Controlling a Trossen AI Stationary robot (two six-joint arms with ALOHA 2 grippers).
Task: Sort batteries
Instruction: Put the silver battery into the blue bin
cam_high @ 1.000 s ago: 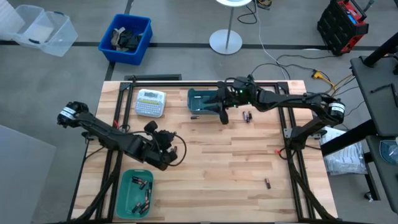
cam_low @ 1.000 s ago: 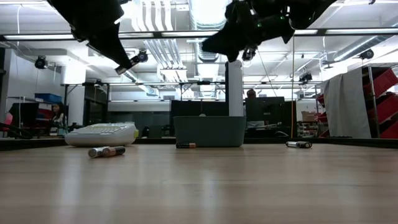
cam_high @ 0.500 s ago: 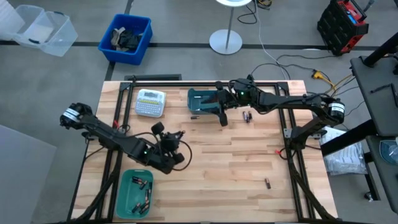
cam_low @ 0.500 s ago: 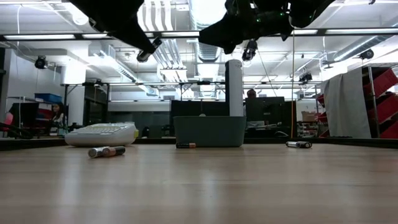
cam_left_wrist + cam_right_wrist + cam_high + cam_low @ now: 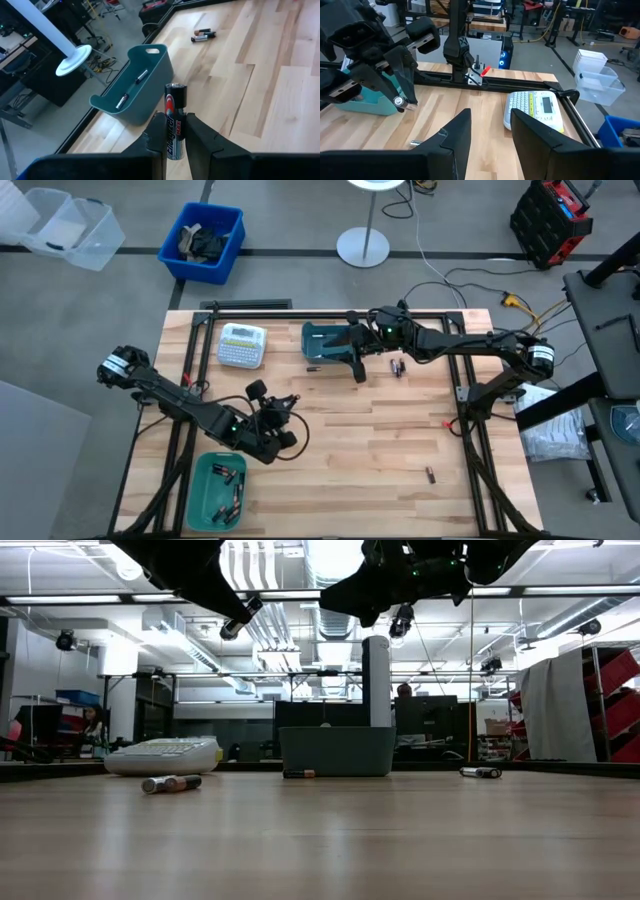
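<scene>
Left gripper (image 5: 175,131) beside its bin (image 5: 217,491), pinching an "Energizer MAX" battery (image 5: 175,121); right gripper (image 5: 487,131) hangs open.

Overhead looks down; low looks level; both share far teal bin (image 5: 328,342).

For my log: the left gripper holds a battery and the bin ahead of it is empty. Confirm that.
Wrong on the bin: the left wrist view shows two batteries in it. The left gripper does hold a battery. The right gripper hangs open near that bin.
</scene>
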